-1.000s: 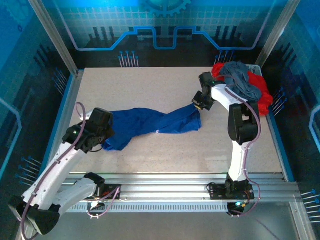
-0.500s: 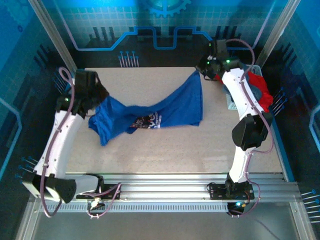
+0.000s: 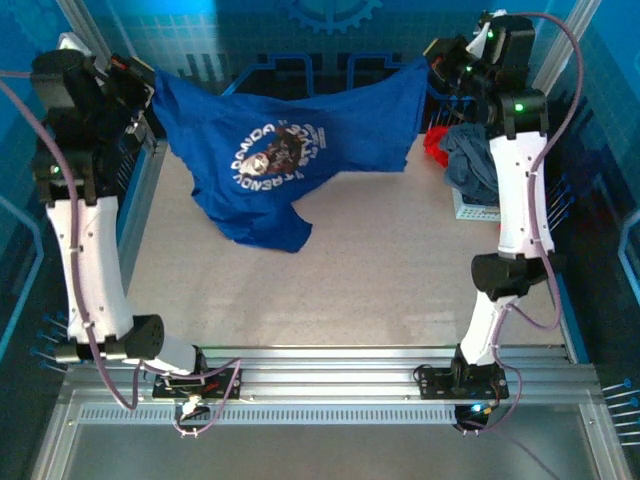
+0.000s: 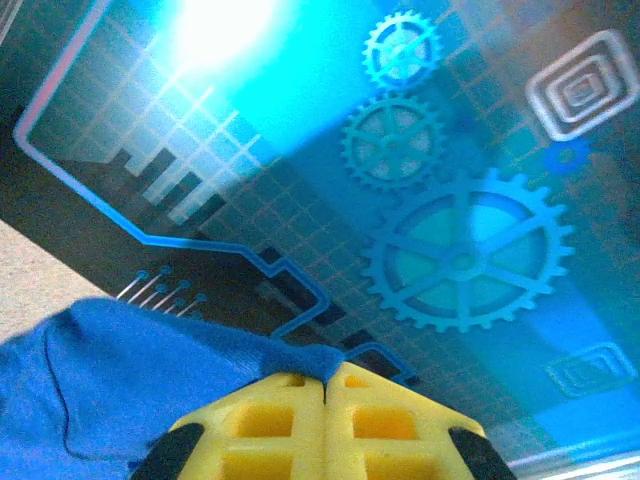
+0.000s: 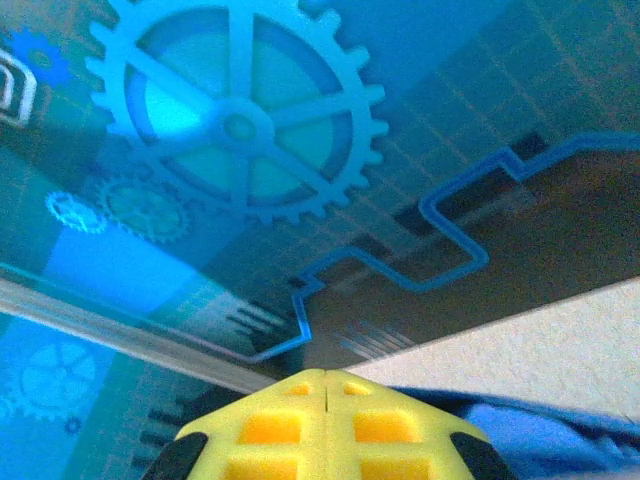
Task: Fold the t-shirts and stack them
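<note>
The royal-blue t-shirt (image 3: 285, 150) hangs spread in the air at the back of the table, its printed chest graphic facing the top camera and its lower edge drooping to the tabletop. My left gripper (image 3: 148, 82) is raised at the back left, shut on one upper corner of the blue shirt (image 4: 130, 370); its yellow fingers (image 4: 270, 420) pinch the cloth. My right gripper (image 3: 432, 62) is raised at the back right, shut on the other upper corner, with blue cloth (image 5: 540, 435) trailing beside its yellow fingers (image 5: 390, 425). A slate-grey t-shirt (image 3: 478, 160) and a red one (image 3: 436, 143) lie heaped at the right.
The grey and red shirts rest on a white basket (image 3: 470, 208) at the table's right edge. The speckled tabletop (image 3: 350, 290) stretches bare in front of the hanging shirt. Blue printed enclosure walls (image 3: 300, 40) and metal posts (image 3: 100, 60) surround the table.
Both arms have swung up and outward, lifting the blue shirt off the table and stretching it wide, so the chest graphic now shows.
</note>
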`<state>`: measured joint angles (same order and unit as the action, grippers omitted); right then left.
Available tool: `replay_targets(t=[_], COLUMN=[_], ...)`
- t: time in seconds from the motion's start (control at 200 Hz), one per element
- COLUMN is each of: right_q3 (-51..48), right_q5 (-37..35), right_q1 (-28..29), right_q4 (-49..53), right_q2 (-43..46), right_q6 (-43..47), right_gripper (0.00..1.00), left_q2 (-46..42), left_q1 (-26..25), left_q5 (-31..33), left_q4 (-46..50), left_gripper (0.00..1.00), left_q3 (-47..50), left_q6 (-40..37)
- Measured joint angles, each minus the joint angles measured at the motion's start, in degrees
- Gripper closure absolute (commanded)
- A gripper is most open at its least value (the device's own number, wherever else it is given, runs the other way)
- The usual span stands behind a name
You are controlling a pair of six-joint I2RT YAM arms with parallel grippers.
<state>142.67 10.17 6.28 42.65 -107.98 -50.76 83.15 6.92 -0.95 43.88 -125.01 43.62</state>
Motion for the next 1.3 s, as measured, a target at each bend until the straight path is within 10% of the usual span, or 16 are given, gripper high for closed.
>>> replay_targets(t=[0.33, 0.525, 0.595, 0.69, 0.76, 1.3], right_q3=[-71.6, -99.6, -102.7, -103.2, -102.7, -104.7], right_q5=[-4.6, -5.8, -5.4, -5.5, -6.4, -9.0], right_q1=[9.0, 11.1, 11.5, 11.8, 12.2, 20.1], right_q4=[-2.6, -2.0, -2.1, -2.3, -1.5, 4.8], right_q2=[41.2, 42.3, 37.8, 33.2, 32.7, 34.0], right_q6=[-2.6, -5.7, -5.8, -5.4, -4.9, -9.3], right_gripper=[1.0, 1.0, 0.97, 0.52, 0.37, 0.32], left_q2=[-36.6, -45.6, -45.8, -45.3, -44.7, -43.1], left_q1=[-0.2, -0.3, -0.4, -0.6, -0.9, -1.5], left_q5=[-3.0, -7.5, -8.4, -9.5, -10.1, -10.9], left_q4=[9.2, 18.4, 19.1, 18.9, 18.8, 16.8], left_gripper=[1.0, 1.0, 1.0, 1.0, 1.0, 1.0], left_q3=[50.9, 73.1, 77.6, 81.2, 81.9, 81.9], left_q6=[7.4, 10.5, 10.5, 10.6, 10.5, 10.5])
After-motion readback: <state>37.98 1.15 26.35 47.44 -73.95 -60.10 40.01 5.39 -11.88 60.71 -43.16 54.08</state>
